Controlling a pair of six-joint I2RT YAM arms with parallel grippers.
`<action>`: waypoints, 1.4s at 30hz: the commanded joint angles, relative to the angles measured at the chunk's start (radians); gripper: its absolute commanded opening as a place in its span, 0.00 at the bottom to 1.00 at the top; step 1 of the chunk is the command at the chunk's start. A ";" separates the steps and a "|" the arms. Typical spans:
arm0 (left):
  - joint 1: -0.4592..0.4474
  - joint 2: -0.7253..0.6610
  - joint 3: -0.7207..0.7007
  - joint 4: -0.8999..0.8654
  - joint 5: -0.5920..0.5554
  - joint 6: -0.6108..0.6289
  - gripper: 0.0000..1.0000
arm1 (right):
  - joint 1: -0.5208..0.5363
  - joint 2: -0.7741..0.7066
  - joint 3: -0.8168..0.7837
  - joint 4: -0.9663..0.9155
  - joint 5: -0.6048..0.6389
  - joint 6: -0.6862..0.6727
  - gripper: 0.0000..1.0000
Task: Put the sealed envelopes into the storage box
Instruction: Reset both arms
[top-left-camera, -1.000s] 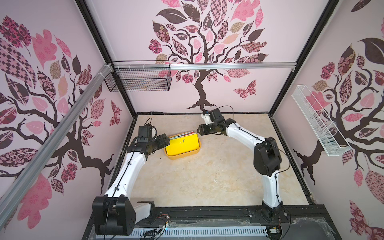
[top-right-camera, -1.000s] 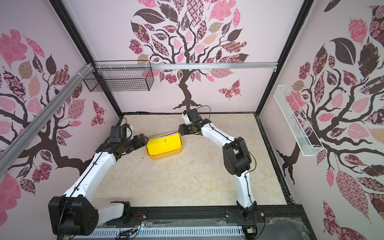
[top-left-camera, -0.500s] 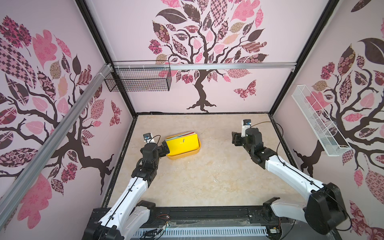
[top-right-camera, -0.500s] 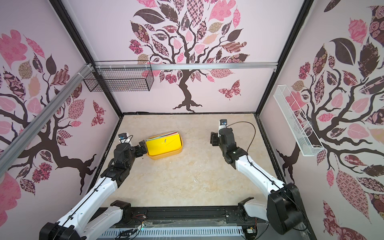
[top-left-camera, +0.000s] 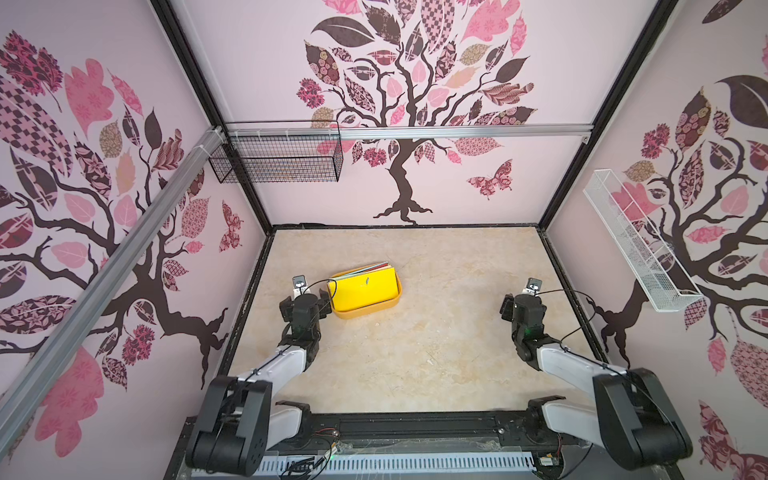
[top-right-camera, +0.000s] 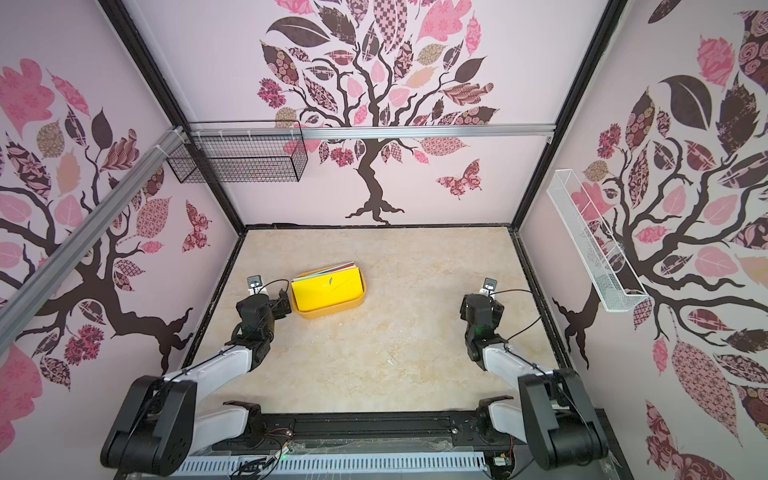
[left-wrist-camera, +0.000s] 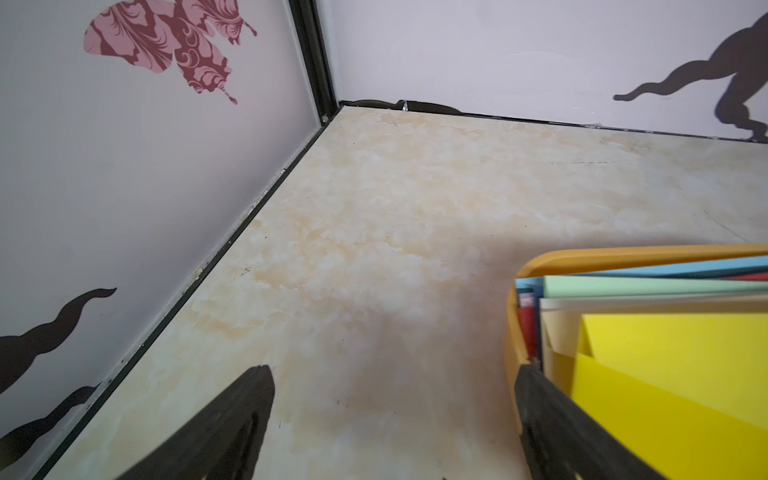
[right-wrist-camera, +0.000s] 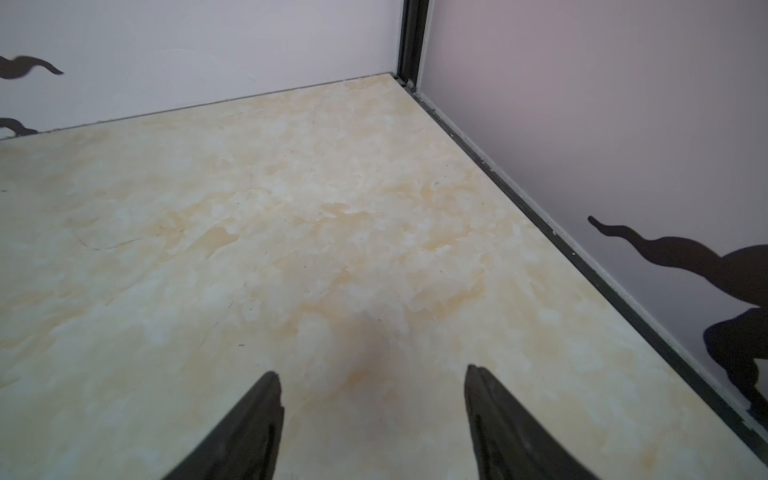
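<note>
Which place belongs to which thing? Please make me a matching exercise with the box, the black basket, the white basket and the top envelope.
Things:
1. box
2. black basket
3. white basket
4. top envelope

Places:
a. on the right wall
b. in the box
c. on the table, beside the left gripper
d. on the rail

Pairs: 1-c, 2-d, 3-a, 4-b

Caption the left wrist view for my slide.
Open left tool beside the orange-yellow storage box, which holds stacked sealed envelopes with a yellow envelope on top.
</note>
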 joint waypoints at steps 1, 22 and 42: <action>0.007 0.056 0.005 0.172 0.074 0.072 0.94 | -0.035 0.056 -0.009 0.274 -0.037 -0.001 0.72; 0.126 0.264 0.031 0.342 0.308 0.077 0.98 | -0.119 0.285 0.067 0.389 -0.371 -0.106 0.99; 0.126 0.264 0.032 0.340 0.307 0.072 0.98 | -0.116 0.289 0.067 0.397 -0.370 -0.106 0.99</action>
